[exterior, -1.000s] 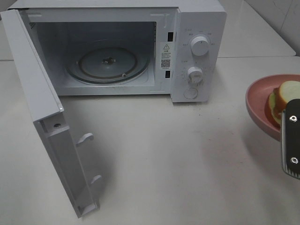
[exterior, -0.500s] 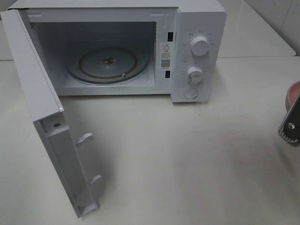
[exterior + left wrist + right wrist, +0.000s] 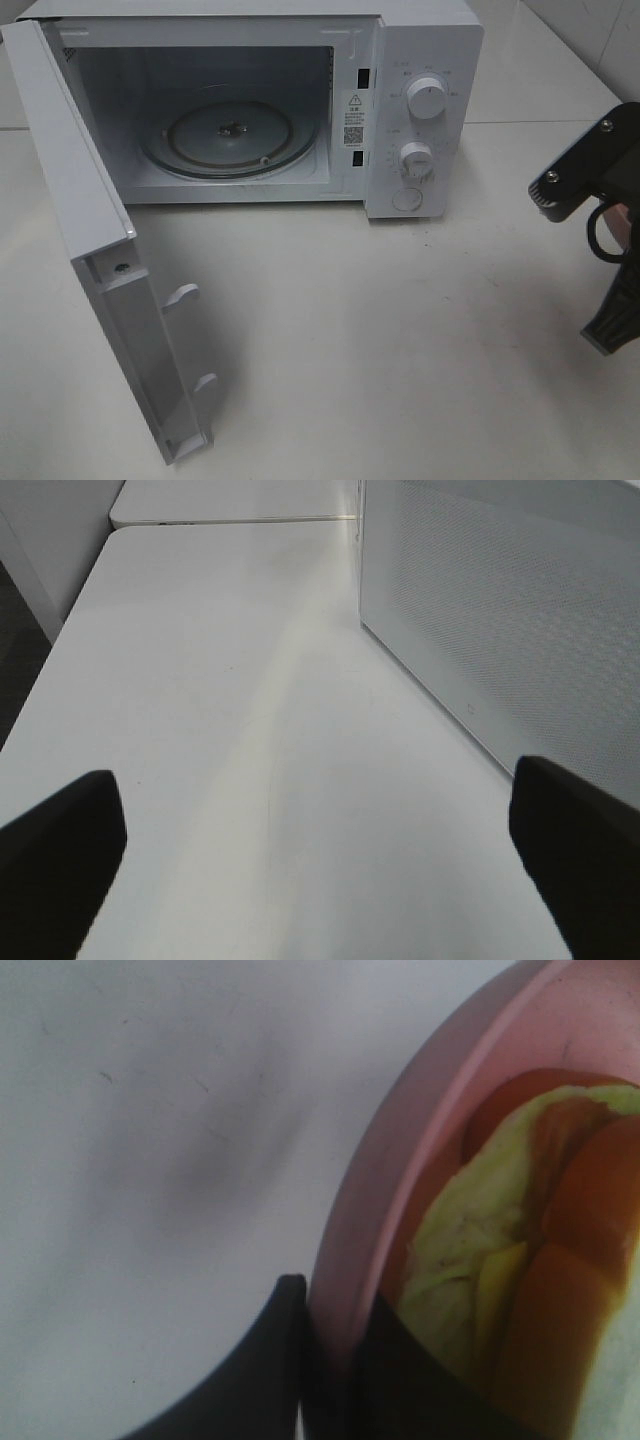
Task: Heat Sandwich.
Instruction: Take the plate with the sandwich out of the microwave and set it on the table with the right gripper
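one plate pinched, one open oven waiting

two arms are here, but only the right gripper has a job now. in the right wrist view its two dark fingers sit one on each side of the pink plate's rim, pinched on it. the sandwich lies on that plate, just past the fingers, pale yellow with red and orange bits. so the food is right by the right hand, riding on what it holds.

from the high camera the right gripper shows at the far right edge of the table. the plate is almost all hidden there, and i cannot see the sandwich in that view.

the microwave stands well apart, off to the left of that hand, toward the back of the table. its door hangs wide open and the glass tray inside is bare. i think the plate has to go leftward and in through that opening, and it should stay level so the food does not slide.

the left gripper has its fingers far apart, holding nothing, low over the table beside the microwave's side wall. the right arm is much nearer to the sandwich.
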Controlling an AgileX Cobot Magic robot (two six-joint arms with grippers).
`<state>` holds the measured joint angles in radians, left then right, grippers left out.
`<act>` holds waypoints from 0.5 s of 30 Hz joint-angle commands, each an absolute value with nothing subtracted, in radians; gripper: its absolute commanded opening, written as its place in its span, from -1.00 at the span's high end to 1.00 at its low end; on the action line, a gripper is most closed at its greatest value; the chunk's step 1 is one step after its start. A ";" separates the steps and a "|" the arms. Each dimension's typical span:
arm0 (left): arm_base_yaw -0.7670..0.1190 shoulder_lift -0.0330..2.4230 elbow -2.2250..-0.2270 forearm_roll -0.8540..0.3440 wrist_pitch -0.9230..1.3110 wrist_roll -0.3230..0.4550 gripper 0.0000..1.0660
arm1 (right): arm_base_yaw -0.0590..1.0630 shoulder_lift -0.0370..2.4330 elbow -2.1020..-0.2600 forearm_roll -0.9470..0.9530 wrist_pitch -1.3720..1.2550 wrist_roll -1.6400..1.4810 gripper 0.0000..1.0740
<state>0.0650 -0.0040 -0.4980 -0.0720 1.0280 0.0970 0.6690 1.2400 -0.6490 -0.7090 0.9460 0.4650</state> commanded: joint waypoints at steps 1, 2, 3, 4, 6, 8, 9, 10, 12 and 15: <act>0.068 -0.030 -0.495 -0.080 1.029 0.095 -0.90 | 0.652 1.289 -0.680 -0.764 0.956 0.524 0.99; 0.068 -0.030 -0.495 -0.080 1.029 0.095 -0.90 | 0.626 1.317 -0.696 -0.766 0.954 0.546 0.99; 0.068 -0.030 -0.495 -0.080 1.029 0.095 -0.90 | 0.626 1.317 -0.696 -0.766 0.954 0.546 0.99; 0.068 -0.030 -0.495 -0.080 1.029 0.095 -0.90 | 0.611 1.327 -0.701 -0.766 0.955 0.553 0.98; 0.068 -0.030 -0.495 -0.080 1.029 0.095 -0.90 | 0.584 1.346 -0.711 -0.766 0.955 0.556 0.98; 0.068 -0.030 -0.495 -0.080 1.029 0.095 -0.90 | 0.561 1.361 -0.712 -0.768 0.953 0.556 0.98; 0.068 -0.030 -0.495 -0.080 1.029 0.095 -0.90 | 0.549 1.369 -0.712 -0.768 0.952 0.556 0.98; 0.068 -0.030 -0.495 -0.080 1.029 0.095 -0.90 | 0.536 1.376 -0.712 -0.768 0.951 0.556 0.98; 0.068 -0.030 -0.495 -0.080 1.029 0.095 -0.90 | 0.509 1.381 -0.712 -0.769 0.944 0.564 0.98; 0.068 -0.030 -0.495 -0.080 1.029 0.095 -0.90 | 0.471 1.386 -0.712 -0.788 0.942 0.588 0.97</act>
<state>0.0650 -0.0040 -0.4980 -0.0720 1.0280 0.0970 0.4780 1.3840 -0.7050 -0.7380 0.9320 0.5750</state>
